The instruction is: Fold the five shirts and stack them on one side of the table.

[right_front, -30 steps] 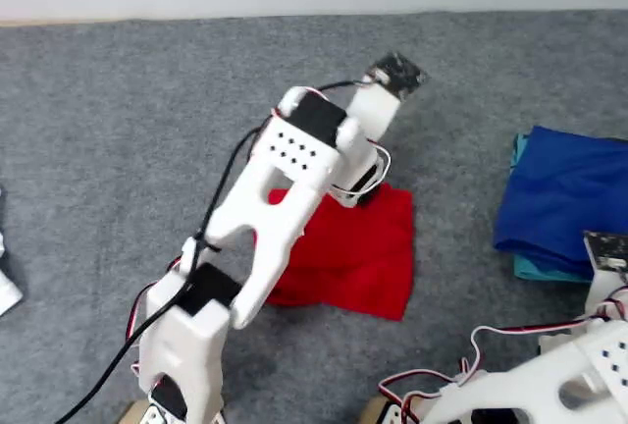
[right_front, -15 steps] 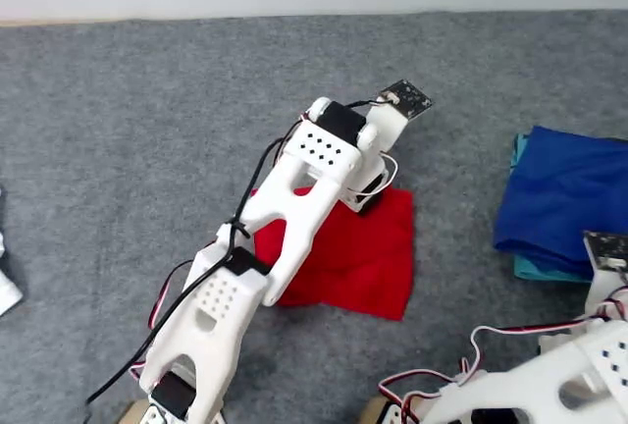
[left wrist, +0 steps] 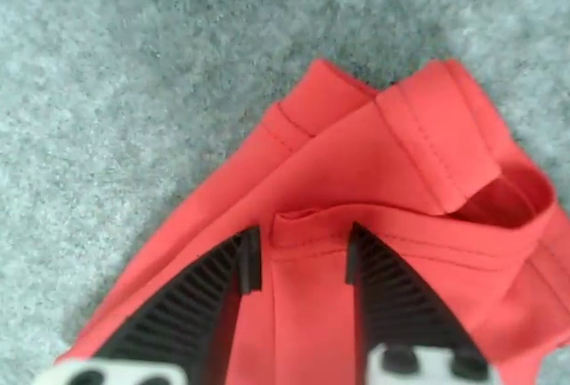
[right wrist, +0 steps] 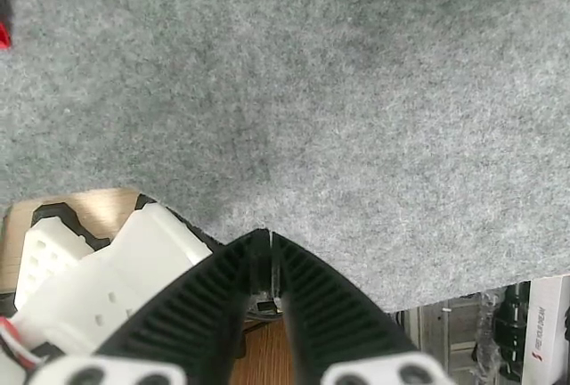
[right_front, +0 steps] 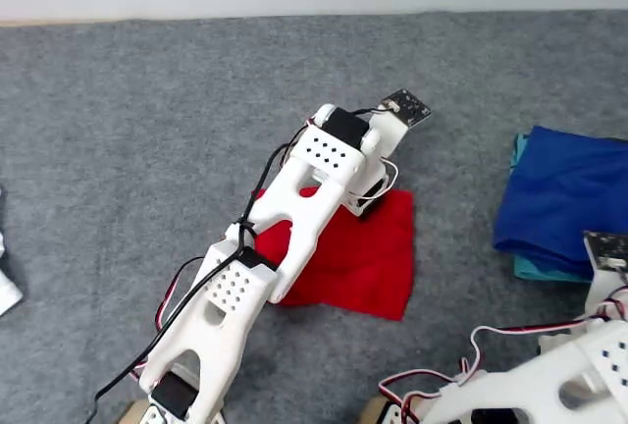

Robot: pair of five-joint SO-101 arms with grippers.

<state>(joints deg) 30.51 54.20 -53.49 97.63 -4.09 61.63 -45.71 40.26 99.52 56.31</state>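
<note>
The left gripper (left wrist: pixel 303 251) is low over the red shirt (left wrist: pixel 383 162) with its jaws apart, a hemmed band of the cloth lying between them; they straddle the fabric and do not look clamped on it, though whether the pads press it is hard to tell. In the high view it is at the far edge of that shirt, which lies near the middle of the table (right_front: pixel 147 130) as a rough rectangle, already doubled over, with loose flaps and a gaping fold at the end by the jaws. The right gripper (right wrist: pixel 270 247) is closed on nothing, hanging over bare grey felt at the near edge of the table. As for progress, a blue shirt (right_front: pixel 569 198) sits folded on top of a teal one (right_front: pixel 535 269) at the right side, so a stack is begun there with at least two. The red shirt looks partly folded and is well apart from that stack, so I judge it the piece in hand. A scrap of white (right_front: pixel 5 291) shows at the left edge; whether it is another shirt cannot be told. The left arm (right_front: pixel 294 218) stretches forward from its base across the red shirt, wrist bent down at the far hem, while the right arm (right_front: pixel 549 385) is drawn in near its base.
</note>
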